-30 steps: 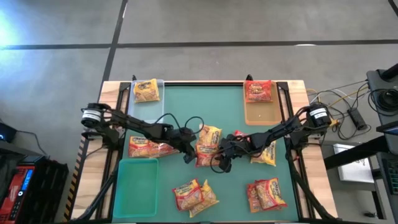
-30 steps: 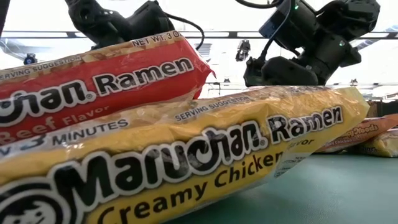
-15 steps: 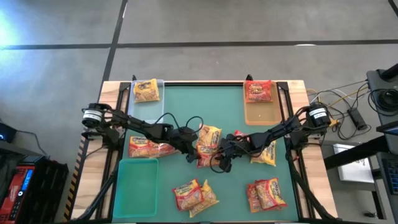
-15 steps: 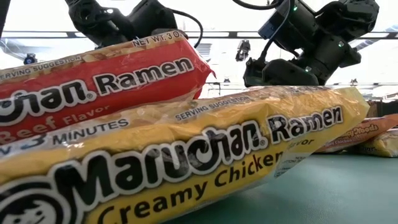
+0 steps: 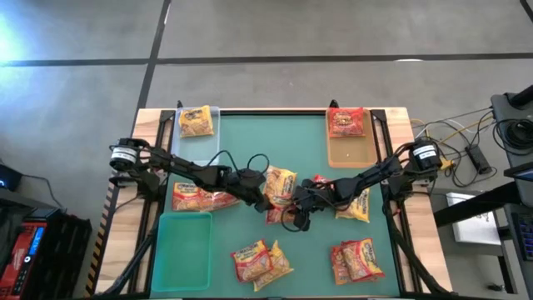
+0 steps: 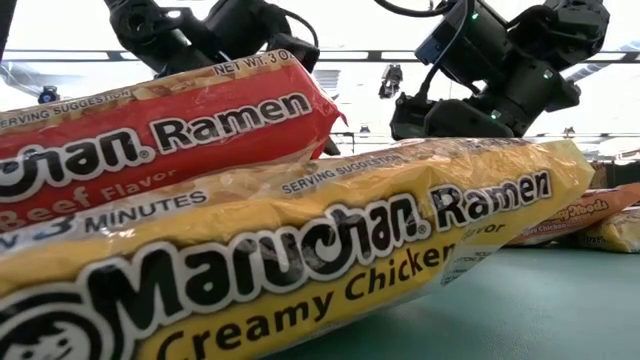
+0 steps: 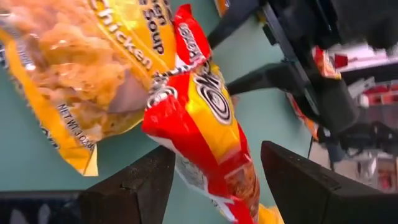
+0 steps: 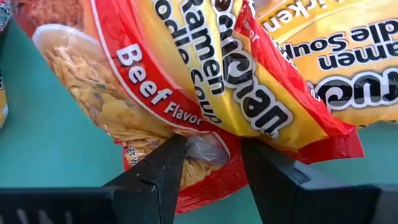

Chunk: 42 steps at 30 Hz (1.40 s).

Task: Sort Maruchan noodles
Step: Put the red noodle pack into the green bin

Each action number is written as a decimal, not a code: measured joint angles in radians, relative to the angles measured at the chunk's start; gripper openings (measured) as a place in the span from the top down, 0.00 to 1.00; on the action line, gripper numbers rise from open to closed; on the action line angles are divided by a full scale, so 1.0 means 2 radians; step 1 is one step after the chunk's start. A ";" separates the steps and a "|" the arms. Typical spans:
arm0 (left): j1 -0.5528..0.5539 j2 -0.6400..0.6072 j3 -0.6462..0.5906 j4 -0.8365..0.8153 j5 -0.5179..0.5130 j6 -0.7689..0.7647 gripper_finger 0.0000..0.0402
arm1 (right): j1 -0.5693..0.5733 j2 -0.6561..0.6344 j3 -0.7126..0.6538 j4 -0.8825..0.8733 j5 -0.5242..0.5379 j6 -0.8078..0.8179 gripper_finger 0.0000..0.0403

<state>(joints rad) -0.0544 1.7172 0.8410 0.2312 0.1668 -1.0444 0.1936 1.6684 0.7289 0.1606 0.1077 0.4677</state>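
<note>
Pick step in hand, both arms working the centre pile of Maruchan noodles (image 5: 279, 190) on the green table (image 5: 250, 137). Right gripper (image 8: 211, 165) has its two fingers either side of the corner of a red beef packet (image 8: 186, 74); the crinkled edge sits in the gap, the fingers look close to pinching it but a firm clamp is not clear. Left gripper (image 7: 214, 177) has fingers spread wide with the red-orange packet (image 7: 205, 124) lying between them, no squeeze visible, so it reads as apart, not holding. A yellow chicken packet (image 7: 81, 68) lies just beside and partly over that red-orange one.

Elsewhere: one yellow packet in the clear tray (image 5: 208, 133), one red packet in the tan tray (image 5: 350, 150), green tray (image 5: 183, 250) with no packet in it. Loose pairs near the front edge, at (image 5: 260, 260) and (image 5: 356, 258), another pair left of centre (image 5: 196, 198), one yellow to the right (image 5: 356, 204).

Next move likely calls for the right fingers to finish closing on the beef corner and lift it free without dragging the overlapping neighbours, then carry it toward the tan tray with the other red one.

Pose: both arms reach inward low over the table, forearms angled toward the middle, wrists nearly meeting at the pile
</note>
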 joint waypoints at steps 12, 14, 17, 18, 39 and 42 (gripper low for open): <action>0.000 0.000 0.000 -0.012 -0.023 -0.020 0.45 | 0.000 0.002 0.015 0.013 0.017 -0.036 0.62; 0.000 0.000 0.000 -0.012 -0.026 -0.019 0.45 | 0.000 0.002 0.017 0.013 0.024 -0.040 0.62; 0.000 0.004 0.000 -0.009 -0.027 -0.019 0.45 | 0.000 0.002 0.021 0.017 0.035 -0.045 0.63; 0.000 0.007 0.000 -0.008 -0.026 -0.019 0.45 | 0.000 0.002 0.021 0.018 0.037 -0.045 0.63; 0.000 0.041 0.011 -0.013 0.045 0.050 0.78 | 0.003 -0.008 0.023 0.011 -0.046 -0.030 0.61; 0.000 0.037 0.011 -0.023 0.045 0.061 0.78 | 0.003 -0.020 0.023 0.010 -0.072 -0.029 0.61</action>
<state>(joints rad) -0.0549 1.7913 0.8630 0.1853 0.2570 -0.9222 0.2005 1.6292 0.7742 0.1806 -0.0363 0.4091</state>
